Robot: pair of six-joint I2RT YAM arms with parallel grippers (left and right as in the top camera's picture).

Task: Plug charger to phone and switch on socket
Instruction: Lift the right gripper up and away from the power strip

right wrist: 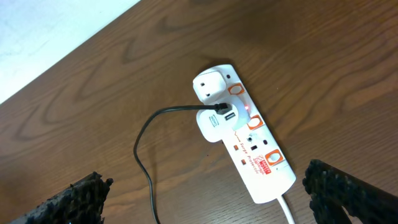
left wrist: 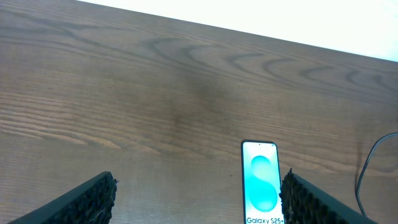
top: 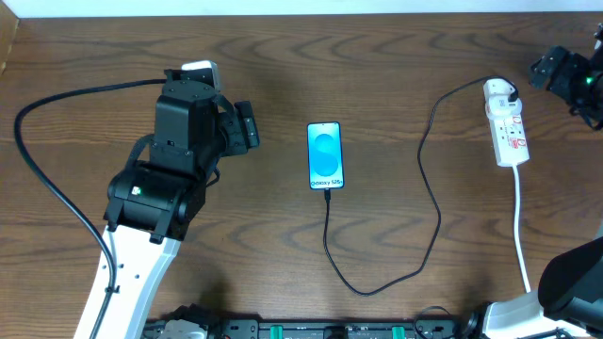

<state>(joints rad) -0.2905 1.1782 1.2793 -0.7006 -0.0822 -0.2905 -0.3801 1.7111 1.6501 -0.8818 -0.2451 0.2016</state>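
Charger (top: 327, 221): loops across the near surface (top: 283, 56), one end at the near edge of the phone (top: 325, 155), the other in the white block (right wrist: 211, 87) on the socket (top: 507, 127).
Phone: flat, mid-surface, screen lit blue.
My left fingers (left wrist: 81, 202): wide, empty, left of the phone.
Socket: far right.
My right fingers (right wrist: 348, 186): wide, empty, beside the socket's far end.

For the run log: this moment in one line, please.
charger: tip at bottom edge of phone | socket: switch state unclear | left gripper: open, empty, beside phone | right gripper: open, empty, near socket
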